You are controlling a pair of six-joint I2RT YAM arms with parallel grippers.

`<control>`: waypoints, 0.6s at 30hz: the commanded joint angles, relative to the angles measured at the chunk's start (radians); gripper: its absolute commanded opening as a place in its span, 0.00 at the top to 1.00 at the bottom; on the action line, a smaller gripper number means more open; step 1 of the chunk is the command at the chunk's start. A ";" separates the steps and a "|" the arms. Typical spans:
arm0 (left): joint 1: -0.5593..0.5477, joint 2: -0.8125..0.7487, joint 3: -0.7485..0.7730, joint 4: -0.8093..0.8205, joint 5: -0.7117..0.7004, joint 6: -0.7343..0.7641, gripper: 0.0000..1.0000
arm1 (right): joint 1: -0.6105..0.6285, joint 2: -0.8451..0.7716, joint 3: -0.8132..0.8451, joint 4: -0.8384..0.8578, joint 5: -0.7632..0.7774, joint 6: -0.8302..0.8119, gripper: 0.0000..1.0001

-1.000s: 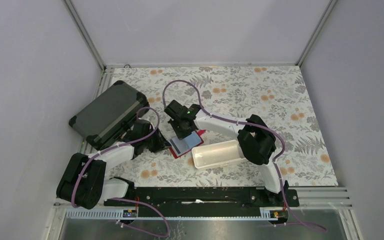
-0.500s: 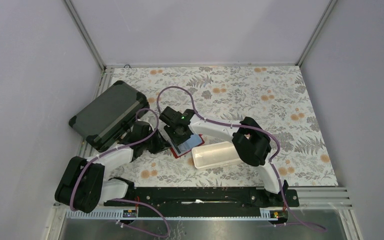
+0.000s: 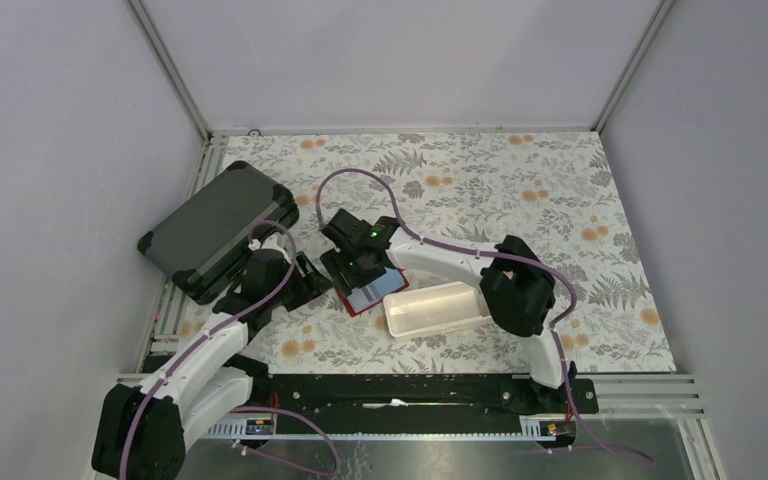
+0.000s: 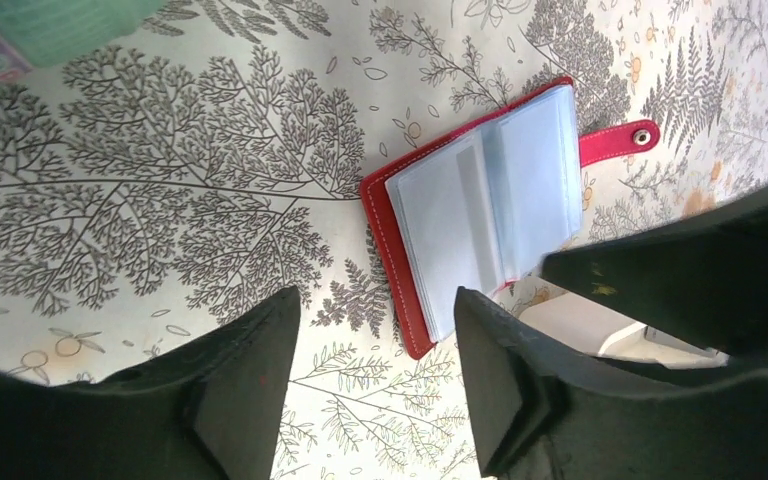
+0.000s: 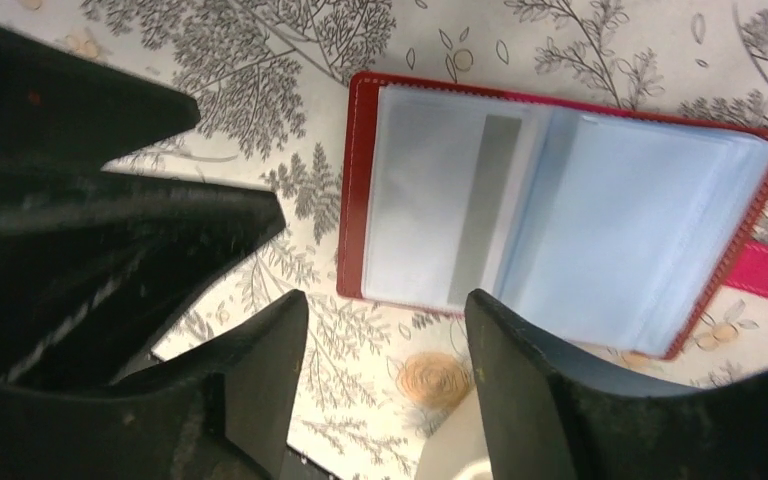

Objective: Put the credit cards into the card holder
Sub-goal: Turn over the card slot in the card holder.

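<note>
The card holder (image 3: pixel 372 292) lies open on the floral tabletop: a red wallet (image 4: pixel 480 215) with clear sleeves and a pink snap tab (image 4: pixel 620 140). Light blue credit cards (image 5: pixel 640 230) sit inside the sleeves, and one in the left sleeve (image 5: pixel 430 215) shows a grey stripe. My left gripper (image 4: pixel 378 300) stands open just off the wallet's near corner, with nothing between its fingers. My right gripper (image 5: pixel 385 300) hovers open over the wallet's edge (image 3: pixel 355 268), also empty. The two grippers are close together, at the wallet's left end.
A long white tray (image 3: pixel 435 308) lies right beside the wallet, on its right. A big dark grey hard case (image 3: pixel 218 228) sits at the left, behind my left arm. A green object (image 4: pixel 50 30) fills the top left corner of the left wrist view.
Both grippers have opened. The right gripper has let go over the wallet and shifted slightly nearer and left. The left arm's elbow has dropped toward the near edge.
</note>
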 commanded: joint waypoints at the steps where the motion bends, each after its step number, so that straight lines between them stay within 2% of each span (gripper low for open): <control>1: 0.013 -0.042 0.044 -0.077 -0.053 0.021 0.34 | 0.005 -0.163 -0.050 0.011 0.034 -0.008 0.30; 6: 0.039 -0.088 0.164 -0.198 -0.069 0.073 0.02 | -0.028 -0.291 -0.162 -0.043 0.146 -0.021 0.20; 11: 0.108 -0.128 0.324 -0.334 -0.065 0.180 0.01 | -0.139 -0.460 -0.327 -0.116 0.233 -0.018 0.13; 18: 0.225 -0.050 0.550 -0.462 0.031 0.344 0.01 | -0.417 -0.612 -0.520 -0.182 0.289 -0.031 0.06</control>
